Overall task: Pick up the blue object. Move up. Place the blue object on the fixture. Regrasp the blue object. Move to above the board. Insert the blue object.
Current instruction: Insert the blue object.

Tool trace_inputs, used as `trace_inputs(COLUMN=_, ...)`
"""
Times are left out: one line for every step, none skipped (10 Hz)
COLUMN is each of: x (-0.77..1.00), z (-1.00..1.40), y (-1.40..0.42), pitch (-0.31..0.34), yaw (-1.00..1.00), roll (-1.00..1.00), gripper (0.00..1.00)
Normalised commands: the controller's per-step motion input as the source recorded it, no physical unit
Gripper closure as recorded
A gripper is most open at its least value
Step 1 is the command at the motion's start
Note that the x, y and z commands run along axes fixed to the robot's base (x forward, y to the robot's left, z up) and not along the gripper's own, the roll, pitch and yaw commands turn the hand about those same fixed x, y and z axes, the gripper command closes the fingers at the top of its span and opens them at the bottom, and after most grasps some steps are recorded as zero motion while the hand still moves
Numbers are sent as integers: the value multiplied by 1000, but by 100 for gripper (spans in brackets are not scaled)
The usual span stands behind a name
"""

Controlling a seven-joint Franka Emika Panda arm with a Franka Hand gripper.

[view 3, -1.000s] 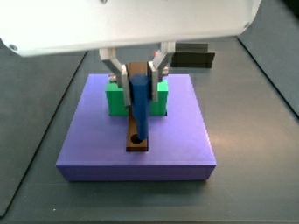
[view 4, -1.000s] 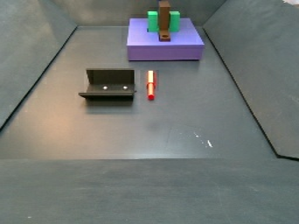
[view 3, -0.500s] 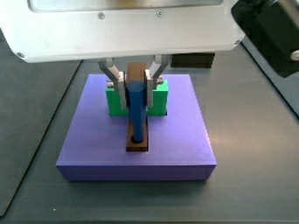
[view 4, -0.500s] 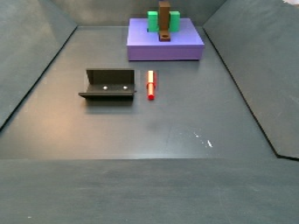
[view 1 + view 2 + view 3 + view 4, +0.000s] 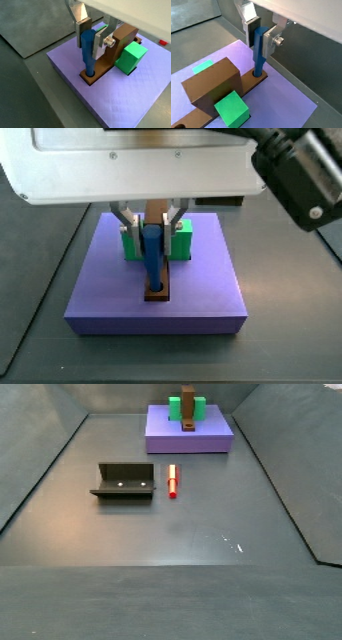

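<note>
1. Blue peg point(image 5: 87, 52) stands upright, its lower end in the round hole at the end of the brown bar point(image 5: 107, 64); both wrist views show this, and it sits mid-frame in a side view point(image 5: 156, 259).
2. Silver fingers point(image 5: 83, 24) of the hand point(image 5: 93, 30) close on the peg's upper part, one plate on each side, touching it. In a wrist view point(image 5: 262, 32) the hand comes down from the top of the frame.
3. Lavender board point(image 5: 201, 303) lies at the centre of a side view; in a side view point(image 5: 201, 441) it sits at the top centre of the frame, far from the camera.
4. Green blocks point(image 5: 131, 56) flank the bar on the board; one shows beside the bar's tall part in a wrist view point(image 5: 232, 109).
5. Dark fixture point(image 5: 123, 481) stands on the grey floor left of centre in a side view, well apart from the board.
6. Red peg point(image 5: 173, 480) lies flat just right of the fixture, not touching it.
7. White housing fills the top of a side view above the hand point(image 5: 156, 226).
</note>
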Motion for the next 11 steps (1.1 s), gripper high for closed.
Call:
trace_inputs(x=63, z=-240, y=0, pitch=0, yaw=-11, roll=-4, gripper=100)
trace_inputs(x=91, z=-331, y=0, pitch=0, yaw=-23, roll=1, gripper=100)
trace_inputs(x=91, z=-346, y=60, pitch=11, yaw=-37, roll=57, gripper=100)
trace_inputs(x=43, z=-303, y=20, pitch=11, yaw=-29, roll=94, gripper=100)
trace_inputs(x=0, z=-280, y=0, pitch=0, yaw=0, roll=76, gripper=100)
trace_inputs(x=11, z=-294, y=-37, pitch=0, yaw=0, roll=23, gripper=100)
trace_inputs(x=69, z=-340, y=-11, pitch=0, yaw=-14, roll=0, gripper=100)
trace_inputs(x=106, z=-369, y=0, pitch=0, yaw=-43, roll=0, gripper=100)
trace_inputs(x=117, z=-400, y=0, pitch=0, yaw=-63, roll=-11, gripper=100)
trace_inputs(x=223, z=-414, y=-6, pitch=0, yaw=-71, roll=-37, gripper=100)
trace_inputs(x=263, z=-266, y=-103, pitch=17, yaw=0, roll=-81, gripper=100)
